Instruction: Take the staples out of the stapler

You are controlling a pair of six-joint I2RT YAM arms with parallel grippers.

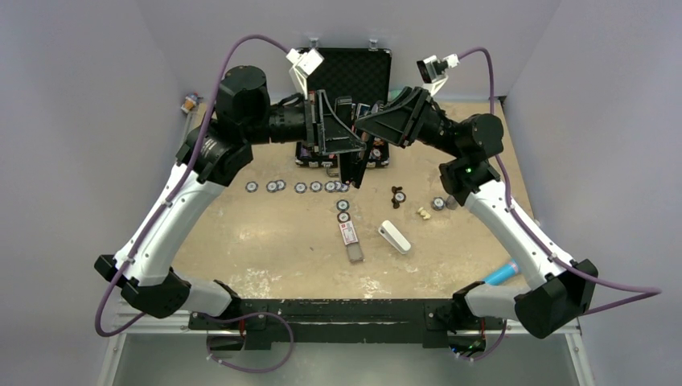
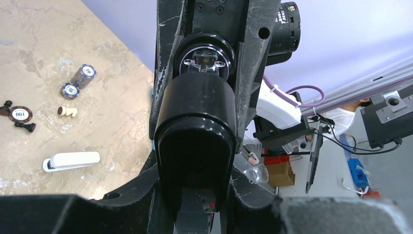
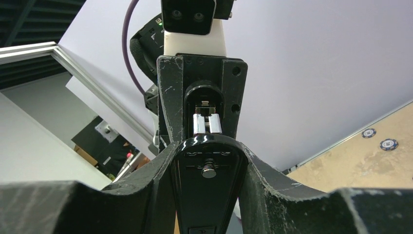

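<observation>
both arms reach to the middle rear of the table (image 1: 265, 241) and meet just in front of an open black case (image 1: 354, 68). the stapler (image 2: 195, 141) is held up in the air between them, off the table top. the left gripper (image 2: 207, 63) has it clamped: its fingers (image 2: 163, 83) press on either side of the stapler's rounded black end. in the left wrist view a bit of shiny metal shows just beyond that end.

from the right wrist view we look along one black arm of the stapler, with a small rivet in it, towards the left gripper. a silvery channel (image 3: 207, 124) shows there between the left fingers. the right gripper (image 3: 207, 153) straddles that black arm, its fingers (image 3: 265, 180) lying close along both sides. we cannot tell whether they actually press on it. the staples are too small for us to make out in any view.

on the table below we see a row of poker chips (image 1: 299, 186), a white oblong bar (image 1: 395, 236) and a small red and white card (image 1: 348, 233). a blue cylinder (image 1: 500, 274) lies beside the right arm, near its base.
</observation>
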